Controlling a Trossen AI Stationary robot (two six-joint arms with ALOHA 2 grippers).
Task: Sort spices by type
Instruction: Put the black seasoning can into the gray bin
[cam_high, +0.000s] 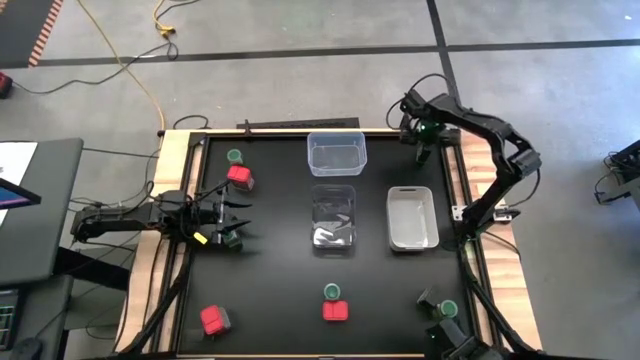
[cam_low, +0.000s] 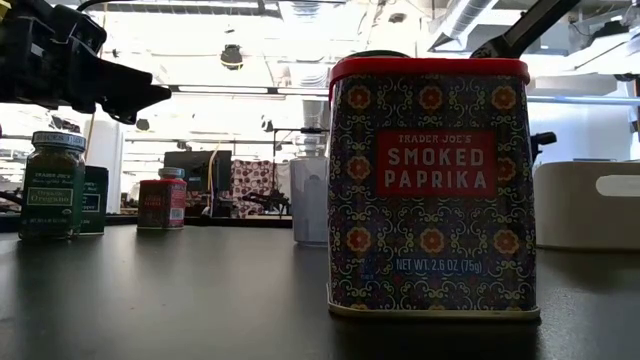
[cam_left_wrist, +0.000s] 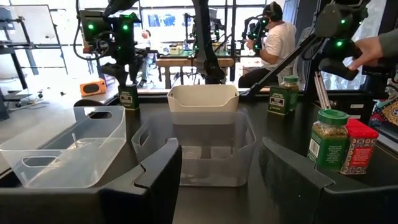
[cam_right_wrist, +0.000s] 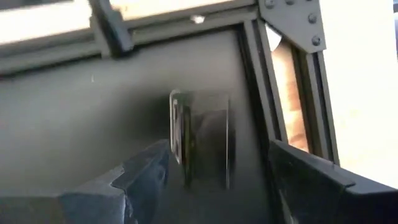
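Black counter (cam_high: 270, 290) with spices scattered: red tins at lower left (cam_high: 214, 320) and lower centre (cam_high: 336, 311), another at upper left (cam_high: 240, 177). Three tubs lined along the middle, apparently one per kind: clear tub (cam_high: 337, 152), middle tub (cam_high: 333, 217), white tub (cam_high: 411, 218). Right pincer (cam_high: 421, 150), upper right, spread above a dark blocky container (cam_right_wrist: 200, 138), seemingly lined up to grab. Left pincer (cam_high: 232, 222), centre left, half spread beside a green-lidded jar (cam_high: 233, 239).

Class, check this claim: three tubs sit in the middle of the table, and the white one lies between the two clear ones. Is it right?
Not quite. The high view shows the white tub at the right end, not between. One clear tub sits farther back, and the other clear tub lies left of the white one. Three tubs is correct.
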